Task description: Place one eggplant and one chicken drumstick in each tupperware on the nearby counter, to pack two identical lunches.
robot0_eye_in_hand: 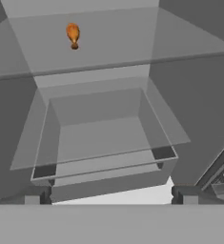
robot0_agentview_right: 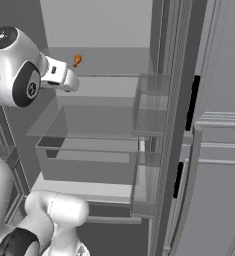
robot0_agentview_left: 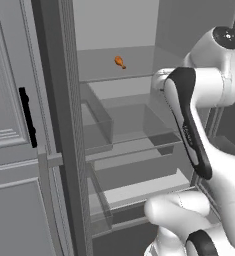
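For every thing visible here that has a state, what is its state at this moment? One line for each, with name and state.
Orange chicken drumstick: lying on the upper glass shelf of the fridge, not held.
Grey fridge door: open, interior exposed.
Clear glass drawer: nothing visible inside.
Two-finger tool: open, apart from the drumstick, pointing into the fridge.
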